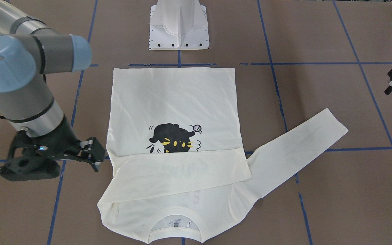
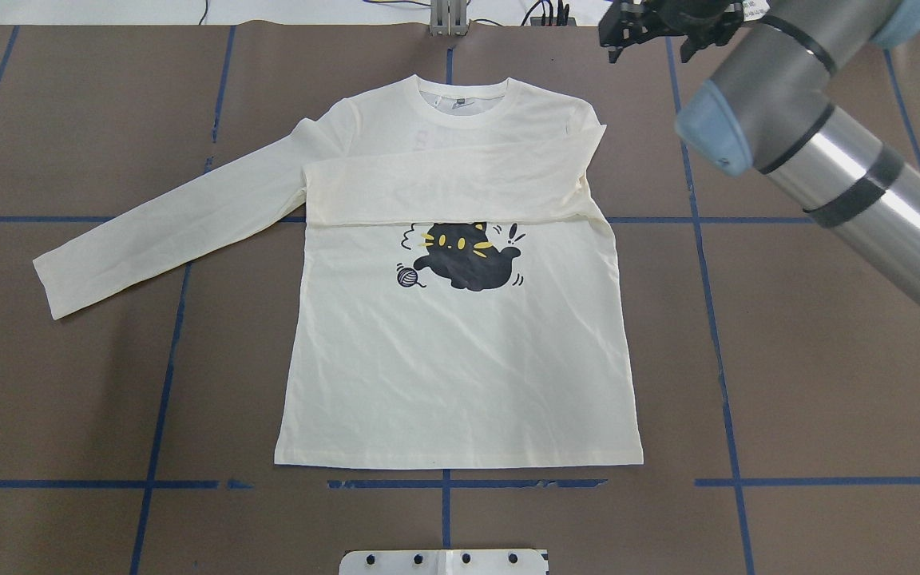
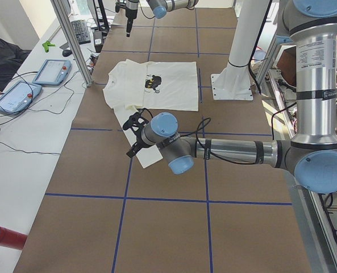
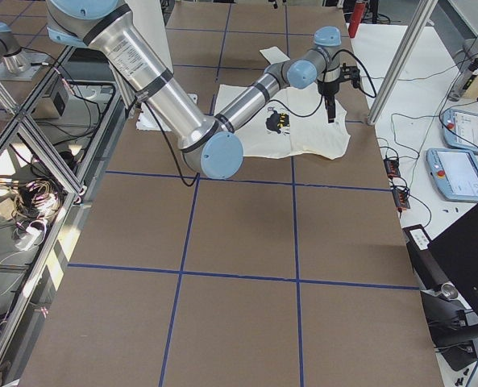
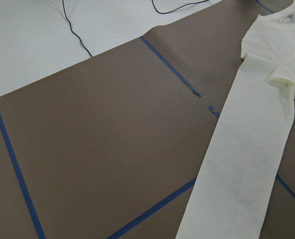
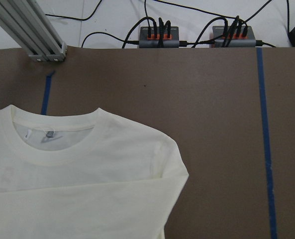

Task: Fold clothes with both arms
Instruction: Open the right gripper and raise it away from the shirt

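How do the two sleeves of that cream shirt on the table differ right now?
The folded sleeve lies across the chest of the shirt, while the outstretched sleeve slants away from the body. The folded sleeve rests on shirt fabric, hiding the area just above the cat print; the outstretched sleeve rests on the brown table. Both are plain cream and lie flat.

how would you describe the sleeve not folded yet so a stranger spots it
On the brown table lies a cream shirt with a black cat print. Its folded sleeve crosses the chest; the outstretched sleeve lies flat on the table on the robot's left, angling away from the body. It alone sticks out past the shirt's side.
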Available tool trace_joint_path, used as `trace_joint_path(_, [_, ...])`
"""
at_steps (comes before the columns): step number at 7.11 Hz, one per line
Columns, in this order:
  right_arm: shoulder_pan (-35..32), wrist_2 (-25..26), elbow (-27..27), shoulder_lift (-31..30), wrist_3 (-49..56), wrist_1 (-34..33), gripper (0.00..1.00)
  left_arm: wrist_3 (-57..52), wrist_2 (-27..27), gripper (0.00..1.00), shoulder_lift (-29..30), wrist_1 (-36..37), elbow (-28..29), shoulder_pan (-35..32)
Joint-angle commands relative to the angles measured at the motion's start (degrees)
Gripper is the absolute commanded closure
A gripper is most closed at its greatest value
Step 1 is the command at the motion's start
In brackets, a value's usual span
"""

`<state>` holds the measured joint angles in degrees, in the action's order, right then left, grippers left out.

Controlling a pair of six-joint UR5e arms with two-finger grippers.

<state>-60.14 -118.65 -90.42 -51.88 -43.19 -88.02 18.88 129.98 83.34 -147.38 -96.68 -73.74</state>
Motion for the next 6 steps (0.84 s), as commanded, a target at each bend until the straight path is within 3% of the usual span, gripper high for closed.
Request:
trace_joint_path(1, [-5.7,-5.0,-9.7,-14.9,11.3,0.4,0.0,3.0,-7.9,0.0,-2.4,-0.5,-0.9,11.1])
trace_joint_path(3, [-7.5,-6.0,-13.9,-20.4,13.6,0.4,0.0,2.9,-15.8,0.0,-4.2,-0.5,-0.6,19.6])
trace_joint_path(6, [-7.6,-6.2,-14.0,-20.6,13.7,0.4,0.0,3.0,-22.4,0.09,-4.6,-0.5,1.8,27.5])
